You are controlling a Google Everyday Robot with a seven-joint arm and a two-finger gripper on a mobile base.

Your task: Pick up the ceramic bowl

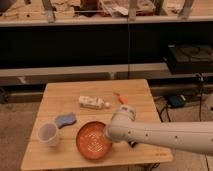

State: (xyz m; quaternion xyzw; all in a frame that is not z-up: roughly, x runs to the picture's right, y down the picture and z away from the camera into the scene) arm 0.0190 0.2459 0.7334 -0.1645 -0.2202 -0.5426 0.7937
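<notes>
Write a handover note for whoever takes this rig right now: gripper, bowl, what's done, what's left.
Gripper: low over the table, at the right rim of the ceramic bowl. It is still opening and has no hold.
Bowl: upright near the front edge of the wooden table, apparently resting on it, with the white cup to its left.
Done: the reach; the gripper is at the bowl.
Left: get a grip on the rim, then lift the bowl.
Nearby: a blue sponge and a white bottle lie behind the bowl.
</notes>
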